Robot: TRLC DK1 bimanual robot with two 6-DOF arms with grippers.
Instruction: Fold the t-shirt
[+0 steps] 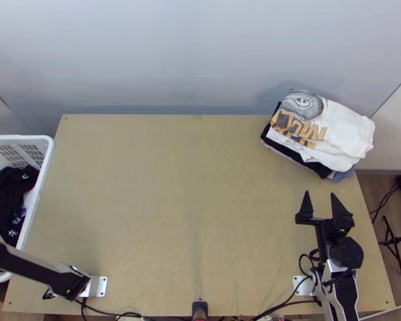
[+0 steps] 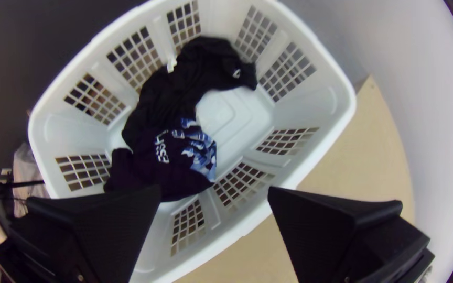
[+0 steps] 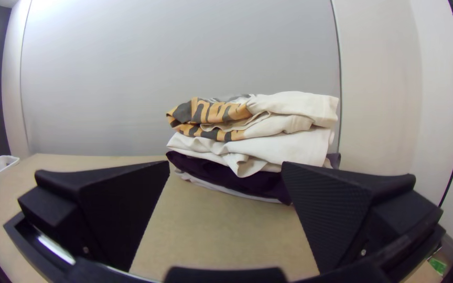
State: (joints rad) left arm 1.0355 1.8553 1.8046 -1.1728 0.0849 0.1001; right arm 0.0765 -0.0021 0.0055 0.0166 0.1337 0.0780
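Observation:
Dark shirts lie bunched in the white basket at the table's left, seen as black cloth (image 1: 9,195) in the top view. The left wrist view looks down on a black garment (image 2: 161,99) with white and blue print. Above it my left gripper (image 2: 214,191) is open, with nothing between its fingers. At the table's right side, my right gripper (image 1: 319,194) stands open and empty, just in front of a stack of folded clothes (image 1: 342,134). In the right wrist view, the stack (image 3: 284,147) lies beyond the open right gripper (image 3: 226,163), a white printed shirt on top.
The basket (image 1: 44,171) stands against the table's left edge. Bare wooden tabletop (image 1: 174,203) stretches from there to the stack at the back right corner. A grey wall (image 1: 190,59) rises behind the table, and cables (image 1: 286,304) run along the near edge.

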